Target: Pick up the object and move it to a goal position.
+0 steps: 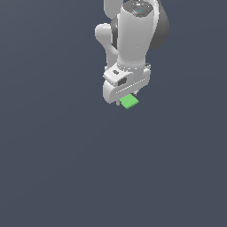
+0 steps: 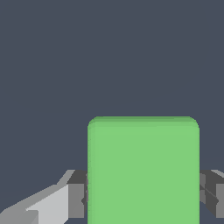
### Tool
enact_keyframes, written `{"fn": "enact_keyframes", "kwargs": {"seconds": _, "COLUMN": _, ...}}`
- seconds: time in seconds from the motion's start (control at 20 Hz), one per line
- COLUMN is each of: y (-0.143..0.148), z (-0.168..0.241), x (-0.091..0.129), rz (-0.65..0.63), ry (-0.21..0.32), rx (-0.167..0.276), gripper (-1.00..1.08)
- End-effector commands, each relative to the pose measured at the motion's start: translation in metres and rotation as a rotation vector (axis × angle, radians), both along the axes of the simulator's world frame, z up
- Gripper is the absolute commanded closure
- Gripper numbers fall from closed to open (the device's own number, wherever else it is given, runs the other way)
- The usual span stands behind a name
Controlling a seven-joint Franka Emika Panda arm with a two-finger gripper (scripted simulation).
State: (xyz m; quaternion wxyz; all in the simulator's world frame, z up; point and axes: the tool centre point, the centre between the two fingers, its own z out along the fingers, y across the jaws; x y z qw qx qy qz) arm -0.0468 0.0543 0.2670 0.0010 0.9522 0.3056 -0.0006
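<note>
Two grey fingers point(image 2: 76, 199) are pressing against opposite sides of the small, matte, bright green cube point(image 2: 143, 170), one on each flank, so the white robot gripper point(image 2: 143, 197) is pinching the cube between them. Seen from the wrist view, the cube is filling much of the picture, its flat green face with softly rounded corners sitting squarely between the two grey pads, and both pads appear to be touching its sides. Behind it, a plain dark slate-grey surface point(image 2: 109, 52) is stretching across the rest of the picture. From the exterior view, the white and grey robot arm point(image 1: 135, 33) is reaching down from the upper middle of the picture, with the gripper point(image 1: 128, 98) pointing downward at its end. The green cube point(image 1: 130, 102) is peeking out just below the gripper's body, partly hidden by it. Whether the cube is resting on the dark surface point(image 1: 66, 168) or hanging just above it is hard to judge from this angle, since no shadow is showing beneath it.
</note>
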Motion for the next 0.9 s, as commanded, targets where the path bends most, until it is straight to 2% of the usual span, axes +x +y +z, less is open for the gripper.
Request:
{"fn": "enact_keyframes", "kwargs": {"seconds": 0.0, "y": -0.002, "z": 0.025, "x": -0.012, "rz": 0.0, "ry": 0.0, "rx": 0.001, "gripper": 1.08}}
{"fn": "enact_keyframes", "kwargs": {"seconds": 0.45, "y": -0.008, "z": 0.097, "x": -0.045, "rz": 0.0, "ry": 0.0, "rx": 0.003, "gripper": 1.08}}
{"fn": "enact_keyframes", "kwargs": {"seconds": 0.85, "y": -0.011, "z": 0.131, "x": -0.059, "rz": -0.001, "ry": 0.0, "rx": 0.003, "gripper": 1.08}}
